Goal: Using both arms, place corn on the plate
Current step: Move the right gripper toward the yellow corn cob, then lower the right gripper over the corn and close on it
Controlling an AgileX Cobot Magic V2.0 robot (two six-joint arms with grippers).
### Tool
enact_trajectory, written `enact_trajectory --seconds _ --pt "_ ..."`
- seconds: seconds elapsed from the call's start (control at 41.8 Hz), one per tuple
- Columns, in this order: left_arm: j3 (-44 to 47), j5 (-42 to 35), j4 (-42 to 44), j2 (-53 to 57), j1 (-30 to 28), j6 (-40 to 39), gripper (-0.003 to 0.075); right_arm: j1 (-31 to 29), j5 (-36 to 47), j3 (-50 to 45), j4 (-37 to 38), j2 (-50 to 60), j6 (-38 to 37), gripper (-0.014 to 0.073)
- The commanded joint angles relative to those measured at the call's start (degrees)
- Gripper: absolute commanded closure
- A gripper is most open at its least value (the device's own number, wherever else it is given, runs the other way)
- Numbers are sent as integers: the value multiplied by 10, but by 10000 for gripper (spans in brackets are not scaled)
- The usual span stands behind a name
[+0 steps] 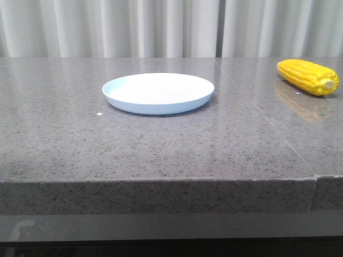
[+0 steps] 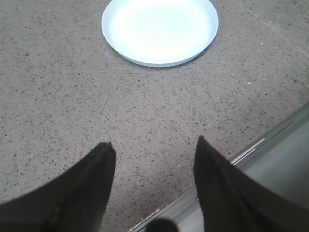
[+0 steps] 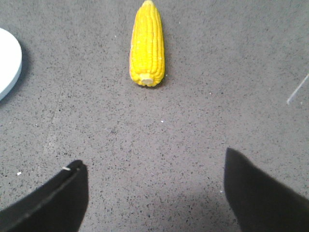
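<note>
Corn (image 3: 147,44) lies ahead of open right claw (image 3: 154,186), well apart, stub end toward it. Bright yellow, tapered. Left claw (image 2: 153,166) open, empty, facing plate (image 2: 160,30).

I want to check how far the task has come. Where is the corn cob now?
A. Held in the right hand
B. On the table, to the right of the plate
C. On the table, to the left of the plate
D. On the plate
B: the corn cob lies on the table, apart from the empty plate and to its right.
</note>
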State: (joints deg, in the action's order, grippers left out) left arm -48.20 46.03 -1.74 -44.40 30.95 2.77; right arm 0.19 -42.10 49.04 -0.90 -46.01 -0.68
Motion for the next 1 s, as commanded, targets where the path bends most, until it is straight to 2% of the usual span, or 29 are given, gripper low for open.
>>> enact_trajectory --seconds 0.0,0.478,0.981 --pt "-14 -41 -7 2 3 -6 352 0 9 49 -6 -39 7 -62" --pt "-14 -41 -7 2 3 -6 352 1 -61 225 -30 -247 16 -61" --pt "-14 -41 -7 2 3 -6 352 1 -80 406 -30 -472 16 -61"
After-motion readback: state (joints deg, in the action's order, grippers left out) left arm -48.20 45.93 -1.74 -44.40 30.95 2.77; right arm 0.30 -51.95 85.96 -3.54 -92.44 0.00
